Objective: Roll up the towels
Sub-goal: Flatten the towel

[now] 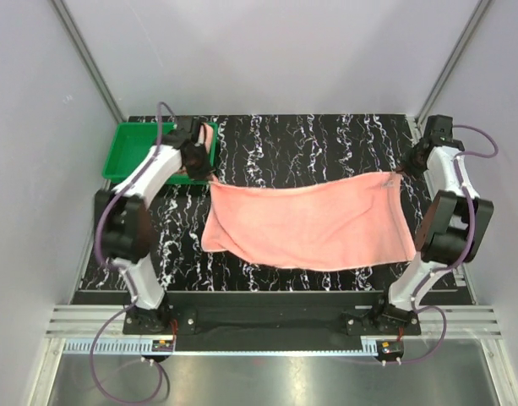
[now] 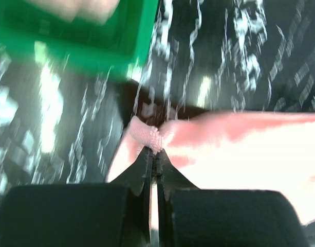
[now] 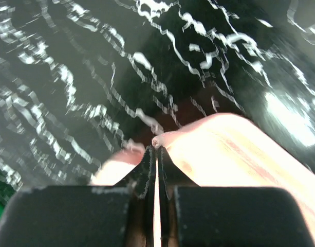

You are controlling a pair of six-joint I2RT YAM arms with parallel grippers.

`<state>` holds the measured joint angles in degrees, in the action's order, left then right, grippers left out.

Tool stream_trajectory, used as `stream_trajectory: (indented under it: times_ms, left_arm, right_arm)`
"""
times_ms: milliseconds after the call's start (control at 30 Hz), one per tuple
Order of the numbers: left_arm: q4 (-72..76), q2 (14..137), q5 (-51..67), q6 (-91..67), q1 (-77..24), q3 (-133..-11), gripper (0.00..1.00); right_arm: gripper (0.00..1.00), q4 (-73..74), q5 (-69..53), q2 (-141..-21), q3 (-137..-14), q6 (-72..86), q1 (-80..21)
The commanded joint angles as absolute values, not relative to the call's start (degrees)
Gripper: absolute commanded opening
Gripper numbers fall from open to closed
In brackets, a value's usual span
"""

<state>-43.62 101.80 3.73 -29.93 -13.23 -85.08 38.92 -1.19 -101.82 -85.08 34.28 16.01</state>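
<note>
A salmon-pink towel hangs stretched between both grippers above the black marbled table. My left gripper is shut on its far left corner; the left wrist view shows the pinched corner at my closed fingertips. My right gripper is shut on the far right corner, seen bunched at the tips in the right wrist view. The towel's near edge sags toward the table. A second pink towel peeks out of the green bin behind my left arm, mostly hidden.
A green bin stands at the far left corner of the table; it also shows in the left wrist view. White walls enclose the table on three sides. The arm bases stand at the near edge.
</note>
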Motion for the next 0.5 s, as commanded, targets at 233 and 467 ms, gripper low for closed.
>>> stream_trajectory:
  times_ms: [233, 467]
  left_arm:
    - [-43.33, 126.55, 9.05, -28.47, -10.46, -114.77, 0.21]
    - [-45.79, 134.56, 7.12, -30.41, -9.23, -125.41, 0.61]
  right_arm:
    - [0.0, 33.92, 2.28, -122.94, -105.1, 36.21, 13.98]
    - [0.12, 40.33, 3.16, -134.8, -120.72, 35.51, 13.62]
